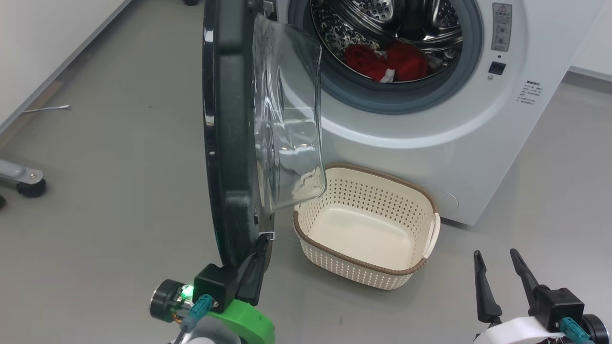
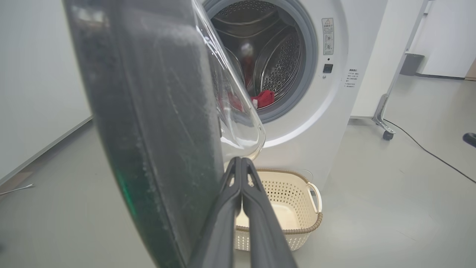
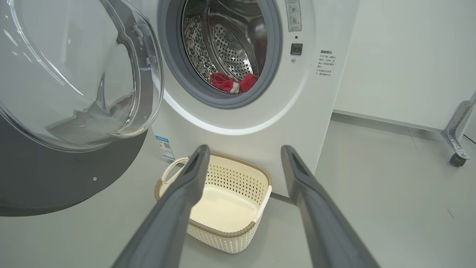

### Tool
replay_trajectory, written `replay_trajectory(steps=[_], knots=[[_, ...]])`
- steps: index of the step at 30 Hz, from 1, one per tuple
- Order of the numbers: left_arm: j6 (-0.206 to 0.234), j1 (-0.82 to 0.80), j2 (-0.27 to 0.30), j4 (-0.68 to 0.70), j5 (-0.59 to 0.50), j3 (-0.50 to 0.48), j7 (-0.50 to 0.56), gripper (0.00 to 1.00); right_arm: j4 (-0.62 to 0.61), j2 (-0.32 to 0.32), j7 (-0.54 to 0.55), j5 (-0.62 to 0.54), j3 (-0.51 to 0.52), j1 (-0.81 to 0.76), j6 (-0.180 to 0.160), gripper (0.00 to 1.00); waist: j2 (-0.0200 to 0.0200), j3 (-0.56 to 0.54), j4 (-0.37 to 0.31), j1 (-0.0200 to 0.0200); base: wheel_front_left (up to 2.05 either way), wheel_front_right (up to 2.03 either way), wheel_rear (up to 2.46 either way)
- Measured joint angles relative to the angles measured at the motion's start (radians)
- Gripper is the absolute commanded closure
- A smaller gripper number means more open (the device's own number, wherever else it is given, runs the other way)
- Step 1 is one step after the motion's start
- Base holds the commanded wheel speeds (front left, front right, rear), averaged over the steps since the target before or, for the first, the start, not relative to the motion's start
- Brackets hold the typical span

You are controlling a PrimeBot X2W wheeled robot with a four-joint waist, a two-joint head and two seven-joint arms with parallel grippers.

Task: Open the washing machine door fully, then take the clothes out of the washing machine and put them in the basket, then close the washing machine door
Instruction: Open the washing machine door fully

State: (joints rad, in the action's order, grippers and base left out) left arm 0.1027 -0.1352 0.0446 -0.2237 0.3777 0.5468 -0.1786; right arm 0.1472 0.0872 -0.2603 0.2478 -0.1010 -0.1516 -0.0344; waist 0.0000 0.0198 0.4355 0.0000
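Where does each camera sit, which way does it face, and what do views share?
Head view: on the head, looking down at the washing machine door, edge-on, and the basket; left hand lower left, right hand lower right.
Left wrist view: on that wrist, looking along shut fingers past the door into the drum.
Right wrist view: on that wrist, looking between open fingers at the basket.
Shared: all show the red clothes in the washing machine.

Smooth grey floor (image 1: 119, 167) meets white walls (image 3: 401, 56), with a castered metal stand leg (image 3: 459, 119) and a dark cable (image 2: 431, 153).
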Motion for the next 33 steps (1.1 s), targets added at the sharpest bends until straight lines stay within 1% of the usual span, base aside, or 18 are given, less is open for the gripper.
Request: replay_trajectory(steps=[7, 13, 16, 23, 33], knots=[[0.007, 0.017, 0.041, -0.025, -0.001, -0.083, 0.000, 1.00, 0.000, -0.008, 0.000, -0.007, -0.012, 0.001, 0.010, 0.00, 0.0000, -0.006, 0.021, 0.0000, 0.00, 0.00, 0.00], [0.007, 0.018, 0.051, -0.049, -0.001, -0.153, -0.009, 1.00, 0.002, -0.008, 0.000, -0.011, -0.013, 0.004, 0.016, 0.00, 0.0000, -0.001, 0.018, 0.0000, 0.00, 0.00, 0.00], [0.007, 0.018, 0.063, -0.058, -0.001, -0.198, -0.012, 1.00, 0.004, -0.009, 0.000, -0.013, -0.017, 0.010, 0.023, 0.00, 0.0000, 0.001, 0.009, 0.0000, 0.00, 0.00, 0.00], [0.008, 0.018, 0.074, -0.090, 0.000, -0.314, -0.021, 1.00, 0.007, -0.010, 0.000, -0.013, -0.017, 0.021, 0.025, 0.00, 0.0000, 0.009, -0.018, 0.0000, 0.00, 0.00, 0.00], [0.008, -0.013, 0.084, -0.130, -0.001, -0.409, -0.030, 1.00, 0.006, -0.012, 0.000, -0.013, -0.009, 0.029, 0.025, 0.00, 0.0000, 0.036, -0.050, 0.0000, 0.00, 0.00, 0.00]])
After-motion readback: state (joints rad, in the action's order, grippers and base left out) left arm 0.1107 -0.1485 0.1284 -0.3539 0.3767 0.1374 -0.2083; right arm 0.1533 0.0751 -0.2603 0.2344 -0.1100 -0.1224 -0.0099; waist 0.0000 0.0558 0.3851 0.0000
